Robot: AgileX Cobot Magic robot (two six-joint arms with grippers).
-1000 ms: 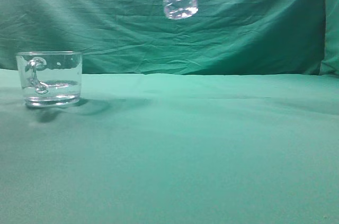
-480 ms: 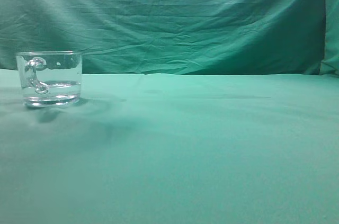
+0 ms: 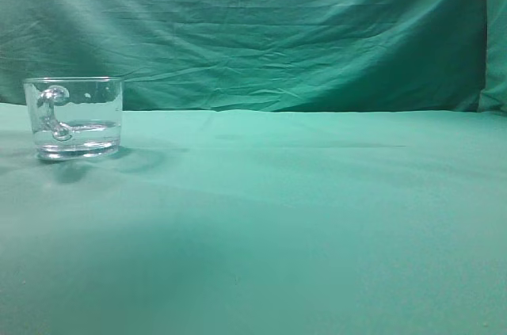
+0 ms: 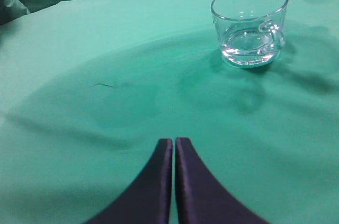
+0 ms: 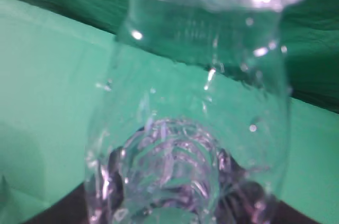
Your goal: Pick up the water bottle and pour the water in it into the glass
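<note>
glass (image 3: 74, 117): clear glass mug with a handle, sitting upright on the table (image 3: 317, 216) way over on the left of the exterior view, handle facing the camera

water (image 3: 78, 131): shallow clear layer in the bottom of the mug, well under half full; the left wrist view shows it pooled over the thick base too

table: covered in a green cloth, a bit wrinkled, same green fabric hanging as a backdrop behind it

left gripper (image 4: 174, 150): jaws pressed together with nothing between them, hovering over bare cloth; the mug is up ahead and off to the right in its view, well apart from it

water bottle (image 5: 196, 123): not in the exterior view at all, but it fills the right wrist view up close, clear plastic with droplets on the inside and the ribbed part low in frame

right gripper: dark bits show on both sides of the bottle's lower end at the bottom edge of the frame, so it looks clamped on the bottle
</note>
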